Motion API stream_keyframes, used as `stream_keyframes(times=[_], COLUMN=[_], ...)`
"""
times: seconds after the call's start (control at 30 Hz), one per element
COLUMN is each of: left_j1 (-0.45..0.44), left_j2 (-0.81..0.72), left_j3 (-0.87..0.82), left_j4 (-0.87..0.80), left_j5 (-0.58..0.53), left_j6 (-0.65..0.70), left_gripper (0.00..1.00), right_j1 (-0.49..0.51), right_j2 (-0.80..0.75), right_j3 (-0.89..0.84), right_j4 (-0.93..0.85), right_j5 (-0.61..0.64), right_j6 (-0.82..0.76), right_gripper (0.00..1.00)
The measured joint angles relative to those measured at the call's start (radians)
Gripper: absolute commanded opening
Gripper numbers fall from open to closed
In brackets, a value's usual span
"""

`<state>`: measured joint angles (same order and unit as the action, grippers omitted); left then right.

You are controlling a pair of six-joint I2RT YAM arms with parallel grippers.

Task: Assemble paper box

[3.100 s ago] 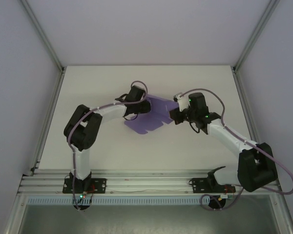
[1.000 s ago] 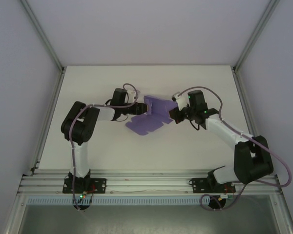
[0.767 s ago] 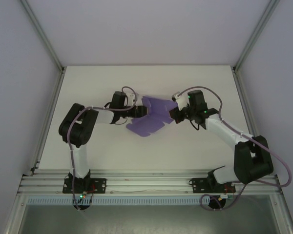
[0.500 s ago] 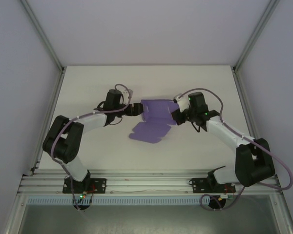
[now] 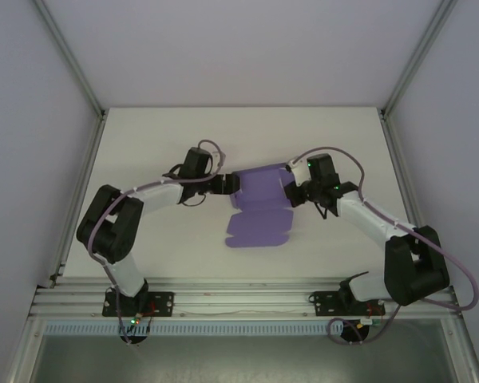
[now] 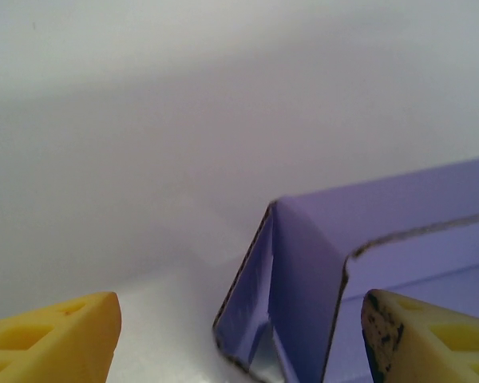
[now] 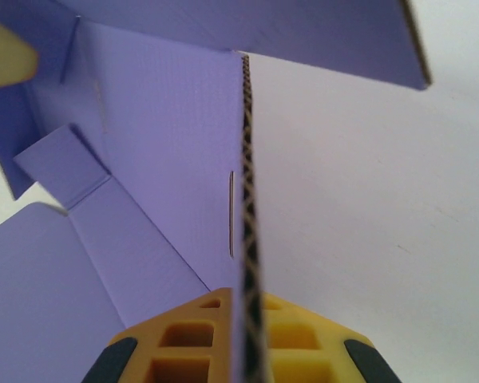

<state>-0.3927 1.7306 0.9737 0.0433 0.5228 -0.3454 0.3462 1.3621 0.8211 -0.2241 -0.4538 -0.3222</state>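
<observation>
– Right gripper (image 5: 290,194): how does it stand?

– Pressed together on the paper box (image 5: 259,227), a violet-purple die-cut sheet of thin corrugated card. In its wrist view the yellow fingers (image 7: 184,339) pinch the right end of a raised panel, and the fluted edge runs straight out from between them.

– And the left gripper (image 5: 230,184)?

– Spread wide. A folded corner of the card stands between its yellow fingertips (image 6: 56,335). The left one is clear of the card. I cannot tell whether the right one brushes it, but nothing is pinched.

– Where does the box sit?

– Mid-table, between the two grippers. Its far part stands up as a wall. Its near part lies flat on the white table (image 5: 168,239), with the tabs pointing toward the near edge.

– How far along is it?

– Early, I'd judge. One long wall is up, and a short flap at its left end is bent round. The near panel and its tabs are unfolded, and no other wall stands. A narrow slit in the raised panel has nothing tucked into it. No closed box shape exists yet, so most of the folding and all of the locking remain.
</observation>
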Motion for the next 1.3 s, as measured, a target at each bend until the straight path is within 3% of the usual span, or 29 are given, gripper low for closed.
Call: stream_keyframes(times=[0.03,0.17,0.23,0.47,0.5,0.57,0.63,0.83,1.03,1.17,1.3], left_j1=[0.000,0.001,0.001,0.006,0.006,0.006,0.006,0.006,0.006,0.006,0.006], left_j2=[-0.011,-0.025,-0.025,-0.026,-0.031,-0.047,-0.063,-0.121,-0.170,-0.170,-0.177], left_j3=[-0.013,-0.041,-0.039,-0.029,-0.033,-0.047,-0.050,-0.051,-0.039,-0.033,-0.043], left_j4=[-0.005,-0.015,-0.019,-0.063,-0.062,-0.063,-0.075,-0.077,-0.072,-0.070,-0.045], left_j5=[0.005,0.031,0.048,0.046,0.046,0.042,0.024,-0.039,-0.064,-0.063,-0.044], left_j6=[0.000,-0.007,-0.008,0.006,0.005,0.013,0.034,0.177,0.324,0.363,0.397], left_gripper=[0.72,0.32,0.20,0.00,0.00,0.00,0.00,0.00,0.00,0.00,0.00], right_j1=[0.000,0.000,0.001,0.000,0.001,0.003,0.005,0.006,0.006,0.006,0.006], right_j2=[0.000,0.000,-0.001,-0.023,-0.026,-0.032,-0.042,-0.169,-0.394,-0.412,-0.311], right_j3=[-0.003,-0.018,-0.027,-0.054,-0.058,-0.064,-0.069,-0.082,-0.081,-0.026,0.047], right_j4=[0.000,0.016,0.024,0.034,0.039,0.040,0.041,0.002,0.026,-0.017,-0.057], right_j5=[0.010,0.032,0.042,0.108,0.113,0.119,0.131,0.168,0.298,0.201,0.042], right_j6=[0.006,0.023,0.030,0.052,0.056,0.056,0.063,0.019,-0.011,-0.107,-0.261], right_gripper=[0.00,0.00,0.00,0.04,0.09,0.30,0.62,1.00,1.00,0.95,0.94])
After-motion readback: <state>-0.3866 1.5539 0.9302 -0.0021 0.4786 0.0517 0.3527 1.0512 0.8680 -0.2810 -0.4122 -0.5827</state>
